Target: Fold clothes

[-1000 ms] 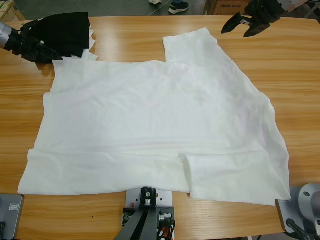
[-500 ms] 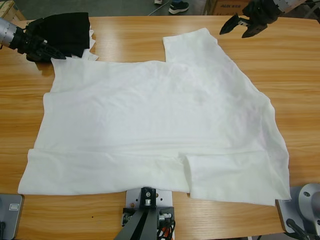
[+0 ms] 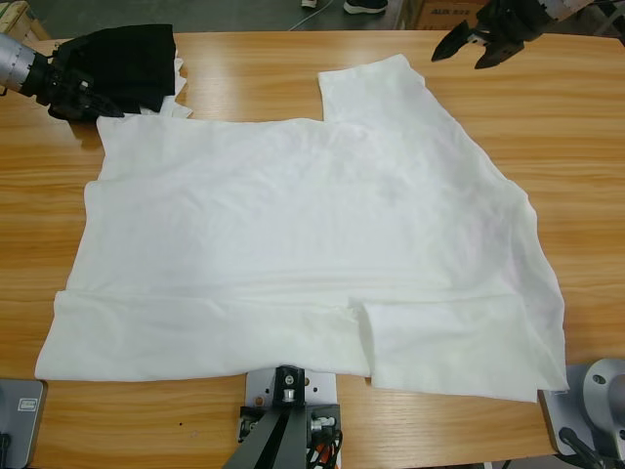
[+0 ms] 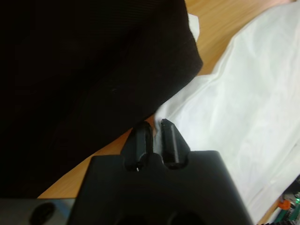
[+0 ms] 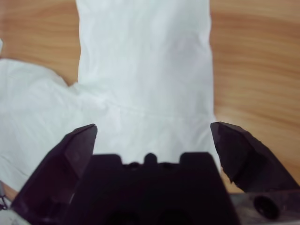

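The clothes, a large white T-shirt [image 3: 312, 244], lie spread flat over the middle of the wooden table [image 3: 576, 137], with one sleeve pointing to the far side and a folded flap at the near right. My left gripper [image 3: 98, 106] is shut at the shirt's far-left corner, beside a folded black garment [image 3: 132, 63]. In the left wrist view its jaws [image 4: 157, 126] stand closed on the white shirt's [image 4: 243, 117] edge, under the black garment [image 4: 84, 84]. My right gripper [image 3: 459, 57] hovers open above the far right. It looks down on the shirt's sleeve [image 5: 140, 70], which nothing holds.
A bit of white cloth [image 3: 181, 109] pokes out under the black garment. Bare wood runs along the table's right side and far edge. A cardboard box [image 3: 449, 12] and a person's shoe [image 3: 366, 6] show on the floor beyond the table.
The left gripper has barely moved beside the black garment. The right gripper has barely moved. The shirt lies as before.
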